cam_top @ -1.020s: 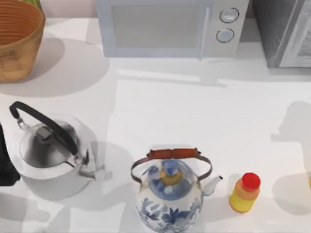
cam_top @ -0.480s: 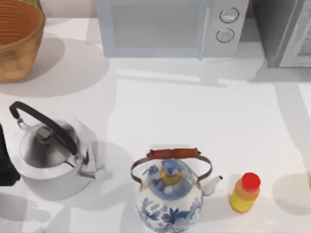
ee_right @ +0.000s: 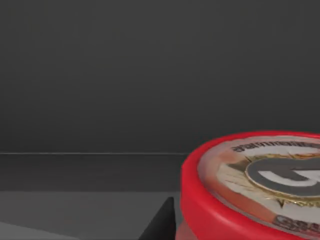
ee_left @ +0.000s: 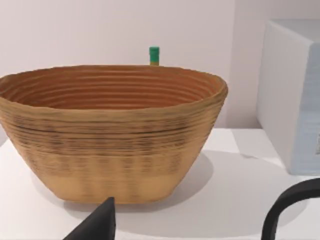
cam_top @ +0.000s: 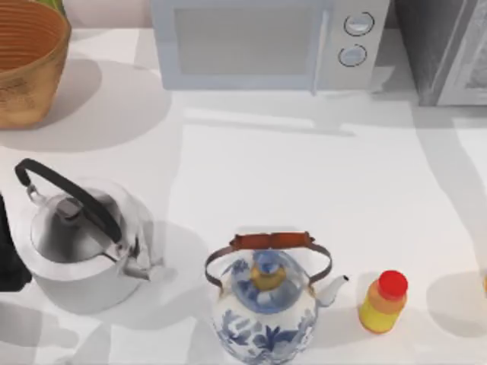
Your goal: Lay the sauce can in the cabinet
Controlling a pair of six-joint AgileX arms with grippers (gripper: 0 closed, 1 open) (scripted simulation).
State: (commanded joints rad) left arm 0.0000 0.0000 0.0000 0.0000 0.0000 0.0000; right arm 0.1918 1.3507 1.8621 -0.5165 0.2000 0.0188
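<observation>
A small red cylindrical sauce can (ee_right: 250,190) with a printed end fills the lower right of the right wrist view, pressed close against the right gripper's dark fingertip (ee_right: 162,222), grip unclear, its end facing up toward the camera, a dark grey cabinet interior (ee_right: 150,75) straight ahead.

White table (cam_top: 304,190), sunlit with soft shadows; microwave (cam_top: 266,42) at back; pale wall (ee_left: 100,30) behind.
</observation>
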